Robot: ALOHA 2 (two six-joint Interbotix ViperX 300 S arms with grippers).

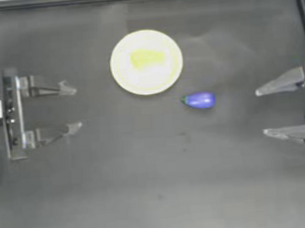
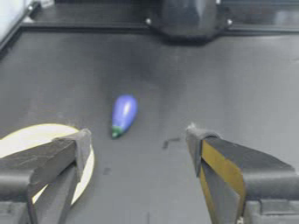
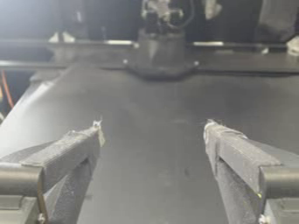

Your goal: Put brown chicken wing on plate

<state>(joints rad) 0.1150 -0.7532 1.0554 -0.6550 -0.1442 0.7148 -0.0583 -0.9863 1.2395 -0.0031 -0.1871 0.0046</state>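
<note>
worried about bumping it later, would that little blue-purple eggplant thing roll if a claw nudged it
Probably. The eggplant toy is rounded and lies on its side on the bare table, so a sideways nudge could roll it. Its tapered shape would likely make it curve. It looks small and light, easily knocked away.

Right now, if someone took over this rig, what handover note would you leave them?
Left gripper: open, empty, parked at the table's left side.
Right gripper: open, empty, parked at the right side.
Brown chicken wing lies on the plate, upper middle of the table.
Blue-purple eggplant toy lies on the table beside the plate, apart from it.
Done: wing is on the plate. Left: apparently nothing.
</note>
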